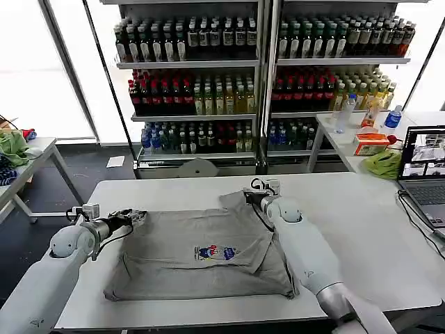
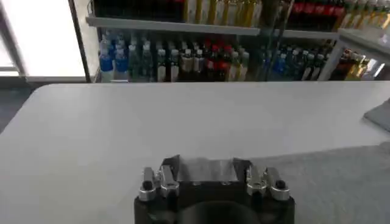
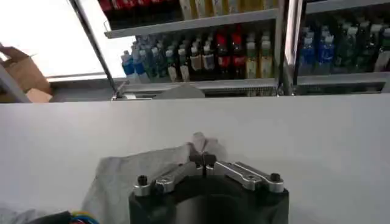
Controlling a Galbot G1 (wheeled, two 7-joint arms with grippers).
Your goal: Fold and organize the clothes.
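1. Our right gripper (image 1: 258, 189) is pinched tight on the far corner of the shirt (image 1: 201, 257). In the right wrist view its fingertips (image 3: 202, 159) meet with a bit of grey cloth poking out past them.
2. Our left gripper (image 1: 135, 217) is clamped on the shirt's left edge. In the left wrist view a flat strip of cloth sits between its fingers (image 2: 159, 180).
3. The shirt lies on the table (image 1: 361, 229) between our two grippers, spread toward our body, with its small print (image 1: 214, 252) facing up.
4. We think we hold two spots so the cloth stays stretched and does not bunch.
5. The side by our right gripper is already turned over, so that looks like a fold in the making.
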